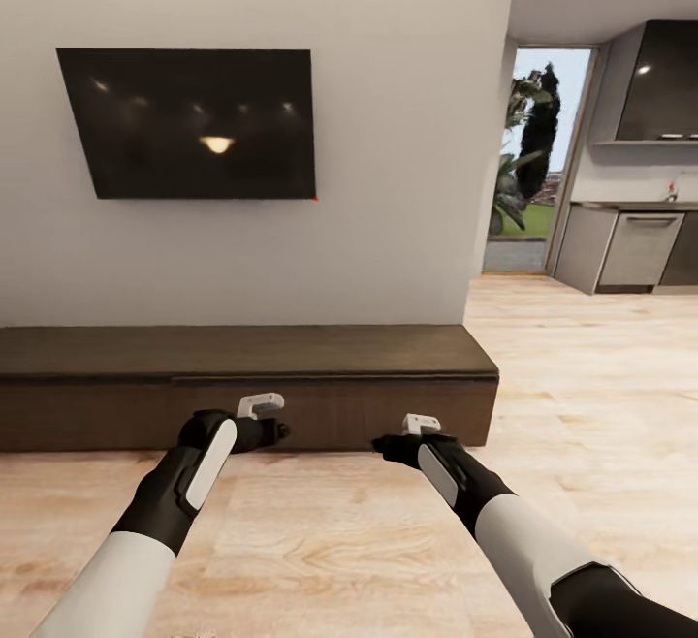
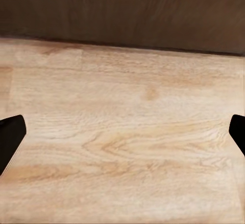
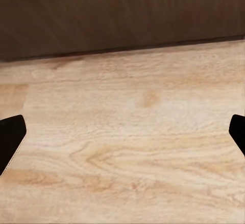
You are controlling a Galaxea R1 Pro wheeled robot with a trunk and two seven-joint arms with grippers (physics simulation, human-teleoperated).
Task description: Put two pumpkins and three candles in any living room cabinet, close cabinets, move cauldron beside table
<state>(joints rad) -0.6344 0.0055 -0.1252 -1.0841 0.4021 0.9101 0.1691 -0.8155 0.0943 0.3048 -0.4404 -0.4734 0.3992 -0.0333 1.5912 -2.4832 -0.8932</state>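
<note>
The cabinet (image 1: 242, 366) is a long, low dark brown unit against the white wall. Its top is bare and no gap shows in its front panels. My left gripper (image 1: 281, 430) and right gripper (image 1: 380, 444) hover high over the wooden floor, well back from the cabinet's front. In the wrist views the left gripper (image 2: 122, 137) and right gripper (image 3: 122, 137) have their dark fingertips (image 2: 10, 139) (image 3: 10, 139) wide apart, open and empty, with the cabinet front (image 2: 122, 9) (image 3: 122, 14) ahead of them. The pumpkins, candles, cauldron and table are out of view.
A black TV (image 1: 189, 122) hangs on the wall above the cabinet. To the right, the light wood floor (image 1: 582, 376) runs on to a kitchen with grey units (image 1: 635, 248) and a doorway (image 1: 533, 163) to the outside.
</note>
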